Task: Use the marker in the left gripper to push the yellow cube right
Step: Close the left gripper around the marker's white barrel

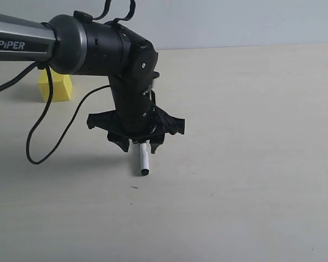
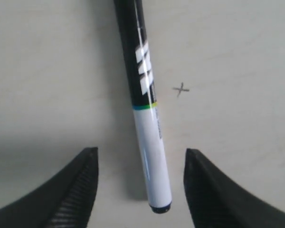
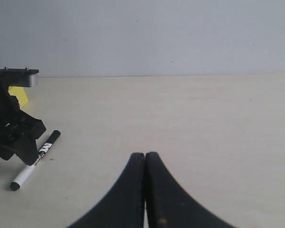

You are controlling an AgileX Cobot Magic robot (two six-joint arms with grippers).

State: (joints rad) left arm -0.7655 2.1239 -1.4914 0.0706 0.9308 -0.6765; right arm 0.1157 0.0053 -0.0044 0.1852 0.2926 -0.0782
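- The left claw hangs nose-down over the pale worktop, at the end of the grey arm marked "PiPER" that reaches in from the left of the exterior view.
- The jaws are spread wide, and the left wrist view shows clear worktop on both sides of the marker. Neither jaw touches it, so this claw has hold of nothing.
- The marker lies flat on the worktop between those jaws. Its white half pokes out below the claw toward the exterior camera, ending in a black tip.
- Its black half, with the white lettering, runs back under the claw. The right wrist view shows that end coming out on the claw's other side.
- A small pen-drawn cross sits on the worktop just beside the marker's black half.
- The cube stands at the far left of the exterior view, behind the arm and partly covered by it. It is well apart from both claw and marker.
- A black cable loops down from the arm in front of the cube.
- The right claw has its two jaws pressed together with nothing between them, over bare worktop well away from the marker.
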